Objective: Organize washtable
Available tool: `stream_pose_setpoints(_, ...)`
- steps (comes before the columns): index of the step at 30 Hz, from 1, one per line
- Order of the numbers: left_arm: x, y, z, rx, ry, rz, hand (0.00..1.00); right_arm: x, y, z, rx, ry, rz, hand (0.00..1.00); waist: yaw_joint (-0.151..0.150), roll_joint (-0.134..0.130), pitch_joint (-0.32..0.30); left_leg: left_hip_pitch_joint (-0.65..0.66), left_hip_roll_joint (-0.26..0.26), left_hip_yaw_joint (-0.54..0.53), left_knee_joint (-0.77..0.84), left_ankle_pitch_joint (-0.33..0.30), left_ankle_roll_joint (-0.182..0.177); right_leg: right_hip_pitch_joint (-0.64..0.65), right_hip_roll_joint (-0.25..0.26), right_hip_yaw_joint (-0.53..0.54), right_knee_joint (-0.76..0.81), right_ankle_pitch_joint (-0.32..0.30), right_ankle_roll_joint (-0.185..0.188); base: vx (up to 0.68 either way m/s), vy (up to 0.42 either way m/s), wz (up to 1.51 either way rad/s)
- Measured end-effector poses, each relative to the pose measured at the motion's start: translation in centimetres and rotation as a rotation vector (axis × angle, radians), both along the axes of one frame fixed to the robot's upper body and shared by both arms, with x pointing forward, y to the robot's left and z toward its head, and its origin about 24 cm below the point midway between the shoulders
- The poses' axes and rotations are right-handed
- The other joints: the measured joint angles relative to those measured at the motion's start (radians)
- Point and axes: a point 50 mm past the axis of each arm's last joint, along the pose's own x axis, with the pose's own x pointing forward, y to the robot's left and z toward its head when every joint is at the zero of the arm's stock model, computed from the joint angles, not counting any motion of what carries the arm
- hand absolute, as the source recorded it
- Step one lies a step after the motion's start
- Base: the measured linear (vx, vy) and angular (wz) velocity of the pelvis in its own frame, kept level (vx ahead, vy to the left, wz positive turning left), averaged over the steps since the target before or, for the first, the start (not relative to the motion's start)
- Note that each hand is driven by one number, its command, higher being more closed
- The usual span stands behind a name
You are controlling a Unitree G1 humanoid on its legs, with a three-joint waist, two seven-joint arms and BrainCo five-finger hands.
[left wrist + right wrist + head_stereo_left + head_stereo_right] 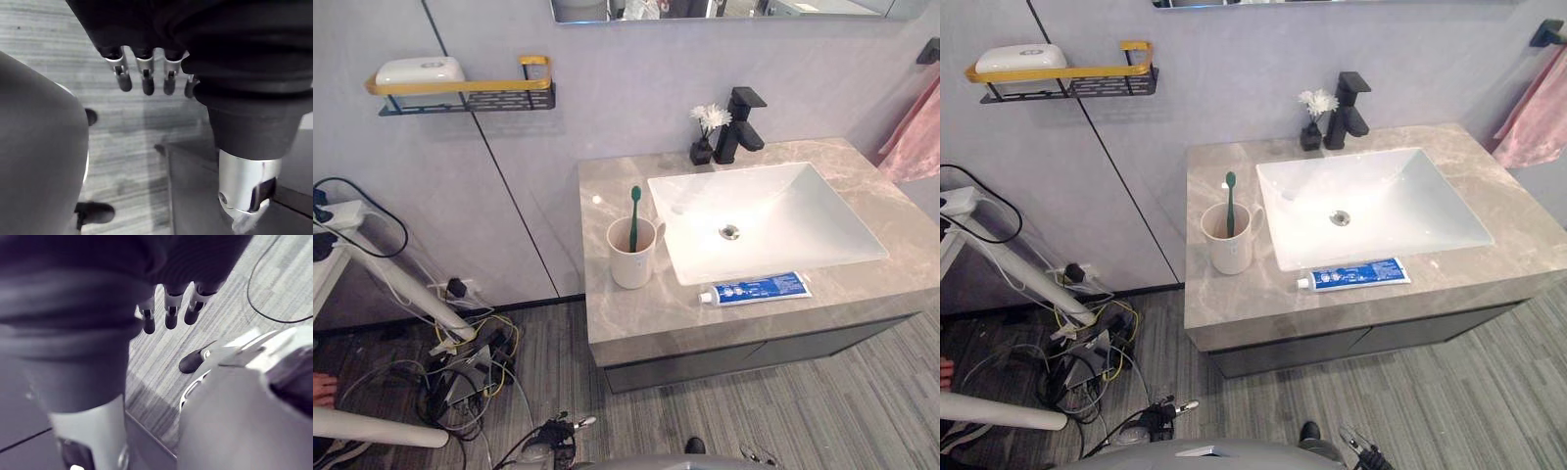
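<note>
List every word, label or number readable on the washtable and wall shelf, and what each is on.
Nothing can be quoted.
On the toothpaste tube: white print on a blue label, too small to read.
On the white case on the wall shelf: a small mark, too blurred to read.
On the cup: no print visible.

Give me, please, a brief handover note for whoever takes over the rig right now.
Left hand: open, hanging over the floor, holding nothing.
Right hand: open, also over the floor, holding nothing.
Things: the toothbrush stands in the cup on the counter, left of the sink. The toothpaste lies flat on the counter in front of the sink.
Done: toothbrush is in the cup.
Left: the toothpaste is untouched and probably goes into the cup.
</note>
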Motion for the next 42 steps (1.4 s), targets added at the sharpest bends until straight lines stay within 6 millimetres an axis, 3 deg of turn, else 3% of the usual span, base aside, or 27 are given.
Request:
stream_pose_setpoints(4,-0.1,0.2,0.0,0.001,0.002,0.01,0.0,-0.2,0.1,0.0,-0.006,0.011,0.002,0.0,0.001,-0.004,-0.002,-0.014,-0.001,-0.032,-0.004,0.014,-0.002,0.003,-0.003,-0.032,-0.001,-0.002,0.0,-0.03,-0.021,0.23)
stream_pose_setpoints(9,0.1,0.1,0.0,-0.003,-0.002,0.017,0.0,1.1,0.1,0.1,-0.019,-0.005,0.074,0.0,0.001,-0.004,-0.002,-0.034,-0.006,-0.035,-0.007,0.026,0.002,-0.032,-0.018,-0.044,0.027,-0.029,0.014,-0.02,0.001,0.09)
stream_pose_setpoints(11,0.1,-0.1,0.0,-0.006,-0.002,0.004,0.0,1.4,-0.1,0.2,-0.028,-0.013,0.096,0.0,-0.007,-0.005,0.006,-0.044,-0.027,-0.036,0.013,0.009,0.028,-0.114,-0.067,-0.038,0.218,-0.126,0.031,-0.02,0.097,0.17)
stream_pose_setpoints(12,0.1,0.0,0.0,0.003,-0.002,-0.021,0.0,1.0,0.0,0.1,-0.025,-0.004,0.093,0.0,-0.017,-0.013,0.01,-0.042,-0.061,-0.05,0.024,-0.003,0.042,-0.163,-0.124,-0.028,0.379,-0.191,0.035,-0.03,0.088,0.26)
stream_pose_setpoints(14,0.1,-0.2,0.0,0.001,-0.004,-0.033,0.0,0.7,-0.1,0.1,-0.028,0.001,0.088,0.0,-0.017,-0.021,0.016,-0.04,-0.083,-0.056,0.039,-0.016,0.053,-0.219,-0.158,-0.012,0.512,-0.207,0.035,-0.02,0.086,0.15)
stream_pose_setpoints(16,0.2,-0.2,0.1,0.0,-0.011,-0.032,0.0,0.8,-0.1,0.2,-0.028,-0.013,0.076,0.0,-0.017,-0.012,0.031,-0.039,-0.099,-0.063,0.068,-0.029,0.06,-0.293,-0.178,0.063,0.67,-0.187,0.015,0.0,0.153,0.1)
stream_pose_setpoints(20,0.3,0.0,0.1,-0.006,-0.023,0.018,0.0,0.9,0.1,0.1,-0.022,-0.013,0.073,0.0,-0.018,-0.01,0.038,-0.033,-0.088,-0.095,0.059,-0.029,0.057,-0.315,-0.16,0.141,0.704,-0.182,0.011,0.06,0.065,0.19)
stream_pose_setpoints(21,0.3,0.2,0.2,-0.006,-0.026,0.04,0.0,0.7,0.1,0.1,-0.019,-0.009,0.064,0.0,-0.018,-0.004,0.039,-0.032,-0.069,-0.11,0.058,-0.025,0.049,-0.317,-0.122,0.204,0.675,-0.216,-0.021,0.01,0.033,0.33)
stream_pose_setpoints(22,0.0,0.4,0.1,-0.007,-0.021,0.06,0.0,0.5,0.2,0.0,-0.013,-0.001,0.062,0.0,-0.017,-0.01,0.035,-0.036,-0.059,-0.125,0.059,-0.026,0.041,-0.307,-0.094,0.26,0.631,-0.215,-0.019,0.01,-0.04,0.59)
stream_pose_setpoints(23,0.0,0.7,0.2,-0.003,-0.023,0.077,0.0,0.3,0.7,-0.1,0.002,0.002,0.05,0.0,-0.022,-0.027,0.037,-0.039,-0.055,-0.159,0.062,-0.026,0.025,-0.274,-0.089,0.287,0.569,-0.225,0.021,0.05,-0.13,0.64)
stream_pose_setpoints(25,-0.1,1.1,0.2,-0.01,-0.027,0.12,0.0,-0.1,0.7,-0.1,0.009,0.013,0.028,0.0,-0.016,-0.036,0.032,-0.04,-0.034,-0.191,0.053,-0.014,-0.003,-0.214,-0.084,0.259,0.515,-0.274,0.061,0.11,-0.291,0.61)
stream_pose_setpoints(28,-0.4,0.7,0.0,-0.024,-0.021,0.158,0.0,1.0,0.1,0.1,-0.01,0.003,0.098,0.0,-0.015,0.002,0.027,-0.045,0.03,-0.22,0.047,0.002,-0.031,-0.154,-0.032,0.192,0.437,-0.294,0.038,0.05,-0.251,0.39)
stream_pose_setpoints(31,-0.7,0.8,0.0,-0.028,-0.024,0.169,0.0,1.0,-0.1,0.1,-0.021,0.015,0.168,0.0,-0.016,0.014,0.015,-0.061,0.092,-0.26,0.089,0.005,-0.039,-0.075,0.022,0.113,0.372,-0.289,0.012,0.01,-0.198,0.57)
stream_pose_setpoints(34,-0.7,0.9,0.1,-0.027,-0.029,0.165,0.0,1.0,-0.1,0.1,-0.019,0.023,0.2,0.0,-0.012,0.009,0.017,-0.1,0.126,-0.277,0.166,0.005,-0.04,-0.02,0.062,0.061,0.318,-0.267,-0.021,-0.05,-0.111,0.46)
stream_pose_setpoints(36,-0.5,0.9,0.1,-0.025,-0.033,0.15,0.0,0.8,0.0,0.0,-0.012,0.035,0.215,0.0,-0.013,0.009,0.017,-0.134,0.13,-0.264,0.212,0.014,-0.055,0.001,0.067,0.034,0.298,-0.263,-0.028,-0.11,-0.018,0.42)
stream_pose_setpoints(38,-0.3,0.4,0.1,-0.029,-0.037,0.107,0.0,0.6,-0.2,0.0,-0.015,0.042,0.217,0.0,-0.013,0.018,0.02,-0.146,0.147,-0.156,0.226,0.03,-0.071,0.019,0.066,0.003,0.259,-0.253,-0.044,-0.14,0.075,0.38)
stream_pose_setpoints(40,-0.4,0.2,0.1,-0.033,-0.029,0.089,0.0,0.4,-0.4,0.1,-0.019,0.045,0.215,0.0,-0.014,0.019,0.017,-0.143,0.147,-0.084,0.19,0.035,-0.065,0.009,0.063,-0.005,0.251,-0.252,-0.043,-0.12,0.102,0.27)
stream_pose_setpoints(42,-0.2,0.0,0.1,-0.038,-0.027,0.054,0.0,0.2,-0.5,0.0,-0.017,0.054,0.2,0.0,-0.013,0.021,0.019,-0.164,0.102,-0.059,0.2,0.021,-0.055,-0.008,0.034,-0.018,0.247,-0.247,-0.038,-0.14,0.142,0.23)
